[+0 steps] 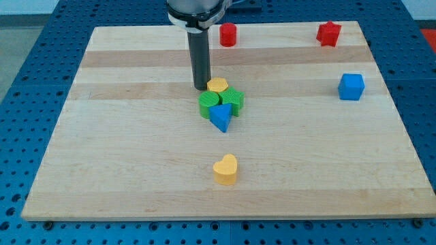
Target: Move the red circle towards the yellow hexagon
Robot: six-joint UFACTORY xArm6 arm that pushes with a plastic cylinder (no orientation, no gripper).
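Note:
The red circle stands near the view's top edge of the board, a little right of centre. The yellow hexagon sits near the middle of the board, touching a cluster of two green blocks and a blue triangle just below it. My tip rests on the board right at the hexagon's left side, close to or touching it. The red circle is well above the tip and slightly to its right.
A red star-like block lies at the view's top right. A blue cube sits at the right. A yellow heart lies lower centre. The wooden board rests on a blue perforated table.

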